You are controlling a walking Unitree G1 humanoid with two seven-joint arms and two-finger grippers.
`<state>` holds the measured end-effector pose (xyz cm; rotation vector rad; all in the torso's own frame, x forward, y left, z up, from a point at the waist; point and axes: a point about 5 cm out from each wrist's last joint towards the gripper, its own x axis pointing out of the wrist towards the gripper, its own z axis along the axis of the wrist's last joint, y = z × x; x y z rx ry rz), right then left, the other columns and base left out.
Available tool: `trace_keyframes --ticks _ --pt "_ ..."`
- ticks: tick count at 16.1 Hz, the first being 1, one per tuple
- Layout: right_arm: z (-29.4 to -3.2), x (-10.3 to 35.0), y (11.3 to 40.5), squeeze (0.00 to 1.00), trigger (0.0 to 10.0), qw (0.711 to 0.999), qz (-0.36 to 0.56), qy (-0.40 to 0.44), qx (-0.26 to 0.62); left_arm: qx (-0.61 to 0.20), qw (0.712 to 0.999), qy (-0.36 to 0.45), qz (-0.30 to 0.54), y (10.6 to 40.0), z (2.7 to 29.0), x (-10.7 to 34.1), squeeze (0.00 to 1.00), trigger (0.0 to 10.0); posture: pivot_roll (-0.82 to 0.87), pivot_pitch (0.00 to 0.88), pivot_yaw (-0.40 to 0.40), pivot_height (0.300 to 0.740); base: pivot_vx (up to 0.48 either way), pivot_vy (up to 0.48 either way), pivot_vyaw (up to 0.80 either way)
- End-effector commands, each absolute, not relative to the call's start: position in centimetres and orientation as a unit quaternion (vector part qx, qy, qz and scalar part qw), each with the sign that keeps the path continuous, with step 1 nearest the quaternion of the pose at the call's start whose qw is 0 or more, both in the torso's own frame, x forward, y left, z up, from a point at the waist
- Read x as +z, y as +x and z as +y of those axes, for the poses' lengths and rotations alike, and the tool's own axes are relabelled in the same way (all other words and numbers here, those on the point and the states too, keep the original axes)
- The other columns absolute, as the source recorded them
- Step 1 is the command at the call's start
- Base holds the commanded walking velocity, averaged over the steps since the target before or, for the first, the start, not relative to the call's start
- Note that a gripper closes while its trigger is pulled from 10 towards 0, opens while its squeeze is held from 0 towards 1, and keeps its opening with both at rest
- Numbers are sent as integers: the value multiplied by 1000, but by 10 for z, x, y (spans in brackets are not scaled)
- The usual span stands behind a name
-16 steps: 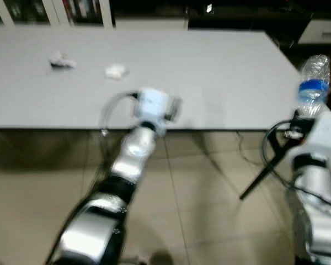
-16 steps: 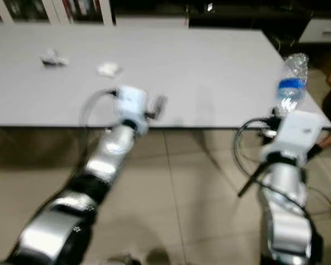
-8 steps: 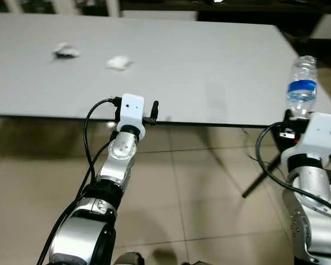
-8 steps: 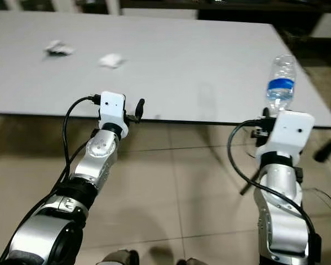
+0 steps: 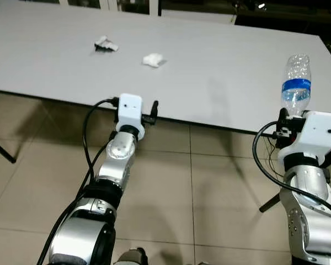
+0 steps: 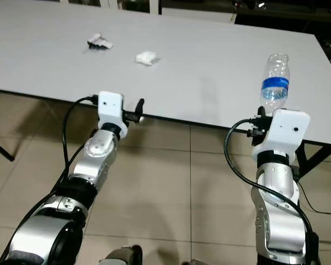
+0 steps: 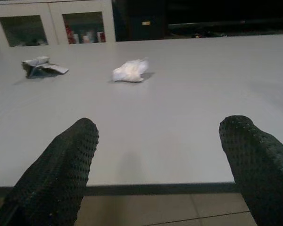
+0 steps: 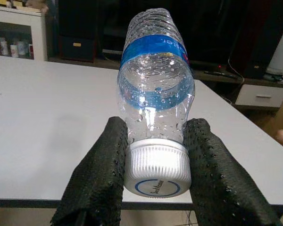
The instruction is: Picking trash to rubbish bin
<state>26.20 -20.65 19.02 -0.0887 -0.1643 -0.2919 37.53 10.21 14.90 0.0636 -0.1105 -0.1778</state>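
Observation:
My right gripper (image 8: 154, 183) is shut on the neck of a clear plastic bottle (image 5: 295, 83) with a blue label, white cap toward the wrist; the bottle (image 8: 154, 99) juts up over the near right edge of the white table (image 5: 220, 72). My left gripper (image 7: 155, 174) is open with nothing between its fingers, held just off the table's front edge. A crumpled white tissue (image 5: 153, 60) and a crumpled grey-white wrapper (image 5: 105, 44) lie on the table farther back; the same tissue (image 7: 129, 70) and wrapper (image 7: 40, 66) appear ahead of the left fingers.
Tiled floor (image 5: 198, 187) lies under both arms. A dark table leg (image 5: 3, 149) stands at the left. White cabinets with glass doors (image 7: 52, 23) and dark furniture (image 8: 85, 28) line the room behind the table.
The camera has shifted, so the table and trash sit more to the right in view. The right gripper still holds the bottle and the left stays open near the table edge.

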Motion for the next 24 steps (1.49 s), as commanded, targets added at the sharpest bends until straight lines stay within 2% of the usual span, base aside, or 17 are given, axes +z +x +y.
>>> trace_keyframes --ticks 1,4,17,24 --pt "-207 196 262 0 10000 984 -92 -46 -147 -117 990 20 -81 377 89 166 0 10000 53 105 -41 740 480 0 0" --pt "-205 198 263 0 10000 984 -97 -54 -142 -128 987 7 -95 378 83 176 0 10000 51 103 -43 740 480 0 0" --pt "-201 203 267 0 10000 982 -105 -84 -129 -117 990 14 -75 377 82 164 0 10000 42 84 -43 740 479 0 0" --pt "-201 203 268 0 10000 982 -106 -85 -130 -114 990 4 -77 377 80 166 0 10000 42 83 -43 740 49 0 0"
